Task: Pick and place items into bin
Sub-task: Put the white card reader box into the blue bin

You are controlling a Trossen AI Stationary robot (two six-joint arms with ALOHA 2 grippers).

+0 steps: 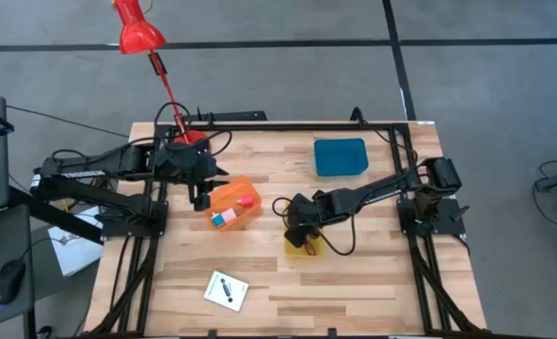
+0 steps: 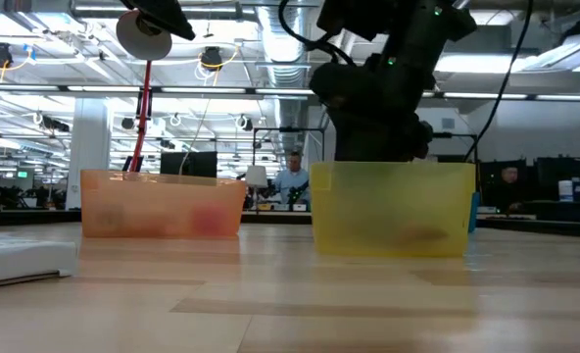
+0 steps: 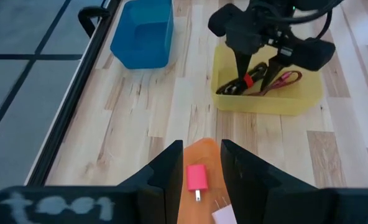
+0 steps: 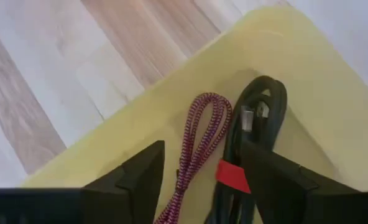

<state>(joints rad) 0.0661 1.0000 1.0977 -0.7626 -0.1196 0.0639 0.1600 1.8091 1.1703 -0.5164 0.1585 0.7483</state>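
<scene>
My right gripper [image 1: 302,232] [image 4: 206,149] hangs open, fingers down inside the yellow bin [image 1: 309,249] [image 2: 393,211]. On the bin floor lie a looped maroon cord [image 4: 196,137] [image 3: 288,78] and a black bundle with a red band [image 4: 235,175] [image 3: 248,81], both between the fingers. My left gripper [image 1: 200,196] [image 3: 201,163] is open above the orange bin [image 1: 233,204] [image 2: 163,204]. That bin holds a pink cube [image 3: 196,178] [image 1: 245,199], a pale pink block [image 1: 229,215] and a blue-and-white cube [image 1: 217,220]. A white card with a black mark [image 1: 226,289] lies flat near the table's near edge. My right gripper stands over the maroon cord and the black bundle from above, fingers pointing down. The black bundle's red band [image 4: 232,177] lies right beside one finger [image 4: 277,180]; I cannot tell whether it touches. Both things rest on the bin floor.
A blue bin [image 1: 341,156] [image 3: 143,31] sits toward the far right of the table. A red lamp on a rod [image 1: 137,33] stands on the table near the far left corner. Black frame rails [image 1: 288,123] run along the table's edges. Bare wood [image 1: 354,292] lies on the near side, right of the card.
</scene>
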